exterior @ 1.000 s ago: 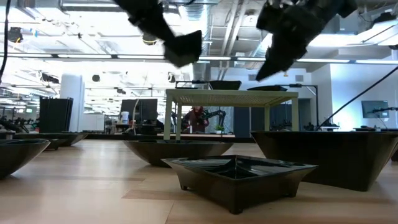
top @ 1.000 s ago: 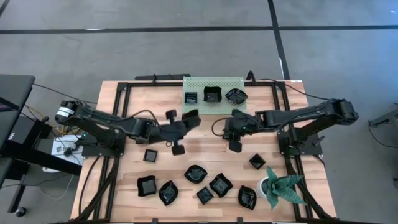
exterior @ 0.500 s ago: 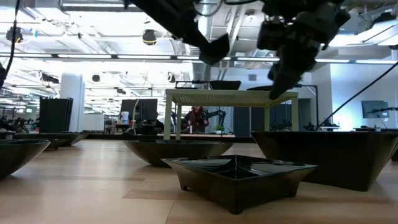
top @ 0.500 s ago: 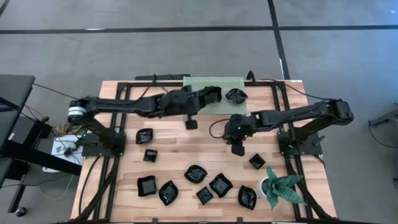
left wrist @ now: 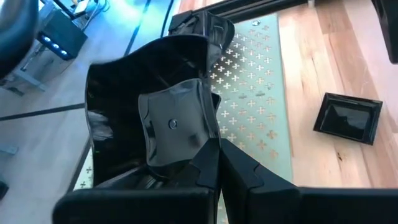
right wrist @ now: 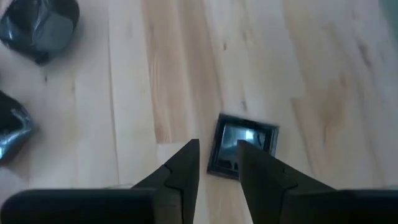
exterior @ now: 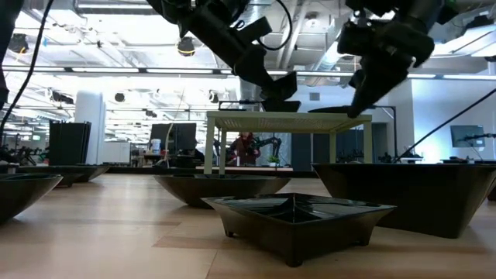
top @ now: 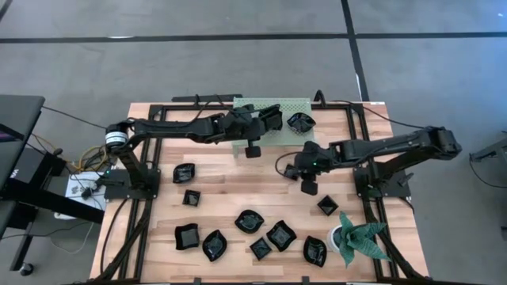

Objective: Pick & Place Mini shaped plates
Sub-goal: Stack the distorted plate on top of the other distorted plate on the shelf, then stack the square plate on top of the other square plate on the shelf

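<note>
My left gripper [top: 266,123] reaches over the green perforated stand [top: 295,105] at the table's far edge, shut on a glossy black scalloped plate [left wrist: 177,127]. In the low view this plate [exterior: 279,87] hangs just above the stand's top [exterior: 288,118]. A scalloped plate [top: 301,121] sits on the stand to its right. My right gripper [top: 309,188] hovers open over the table's middle, its fingers [right wrist: 186,158] pointing down near a small square plate [right wrist: 244,146]. Several more black plates lie on the near half [top: 251,221]. My left gripper pinches the scalloped plate by its rim [left wrist: 205,149] between both fingers. The plate is lifted clear above the green stand and tilted, with its hollow facing the wrist camera.
A green spiky plant in a white pot [top: 360,237] stands at the near right corner. Another square plate [left wrist: 348,118] rests on the wood beside the stand. Black frame rails [top: 355,150] run along both sides of the table. Bare wood lies between the stand and the near plates.
My left gripper has carried its plate from the table's middle toward the far edge and to the right, and now holds it over the green stand. Its arm has uncovered a plate on the left side. My right gripper has drifted a little toward the right.
</note>
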